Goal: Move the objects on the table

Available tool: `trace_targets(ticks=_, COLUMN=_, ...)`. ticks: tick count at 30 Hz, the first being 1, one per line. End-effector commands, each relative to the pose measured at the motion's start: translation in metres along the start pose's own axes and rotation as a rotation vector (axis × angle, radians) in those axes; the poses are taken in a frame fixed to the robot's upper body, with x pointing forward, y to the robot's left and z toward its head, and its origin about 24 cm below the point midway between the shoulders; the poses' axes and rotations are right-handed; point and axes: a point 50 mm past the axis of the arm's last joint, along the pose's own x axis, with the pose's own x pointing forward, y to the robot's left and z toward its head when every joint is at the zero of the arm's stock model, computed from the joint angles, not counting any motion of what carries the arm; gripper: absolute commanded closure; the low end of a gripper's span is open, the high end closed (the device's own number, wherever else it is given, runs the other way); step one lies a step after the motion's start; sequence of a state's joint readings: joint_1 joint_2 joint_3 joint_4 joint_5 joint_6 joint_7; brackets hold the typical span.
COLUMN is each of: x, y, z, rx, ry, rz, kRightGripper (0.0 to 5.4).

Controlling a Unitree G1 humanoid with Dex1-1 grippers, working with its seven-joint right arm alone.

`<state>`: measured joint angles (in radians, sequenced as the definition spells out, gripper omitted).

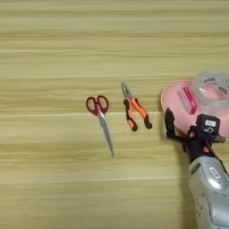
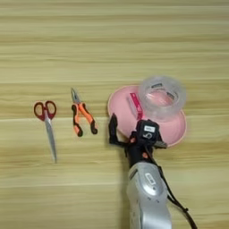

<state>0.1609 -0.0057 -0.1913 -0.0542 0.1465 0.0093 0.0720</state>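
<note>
Bright, even overhead light on the table (image 1: 67,179) (soft short shadows), slight overall softness.

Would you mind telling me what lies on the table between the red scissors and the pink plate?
The orange-and-black pliers lie between the scissors and the plate, apart from both, with bare wood on either side; both views show it.

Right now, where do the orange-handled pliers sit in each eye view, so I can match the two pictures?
Left eye view: pliers just right of centre, nose pointing up the picture.
Right eye view: pliers in the left third, same pose.
Shared landmark: the red-handled scissors lie just to their left in both, with the pink plate on their right.
</note>
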Motion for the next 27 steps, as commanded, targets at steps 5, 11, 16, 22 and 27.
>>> trace_targets(ticks=5, x=0.018, y=-0.001, z=0.024, rx=-0.014, ry=-0.101, rz=0.029, kRightGripper=0.04)
trace_targets(ticks=11, x=0.024, y=-0.004, z=0.027, rx=-0.034, ry=-0.110, rz=0.038, kRightGripper=0.04)
trace_targets(ticks=16, x=0.029, y=-0.006, z=0.026, rx=-0.035, ry=-0.102, rz=0.041, kRightGripper=0.04)
trace_targets(ticks=22, x=0.033, y=-0.006, z=0.030, rx=-0.037, ry=-0.111, rz=0.057, kRightGripper=0.04)
trace_targets(ticks=27, x=0.033, y=-0.001, z=0.031, rx=-0.024, ry=-0.110, rz=0.102, kRightGripper=0.04)
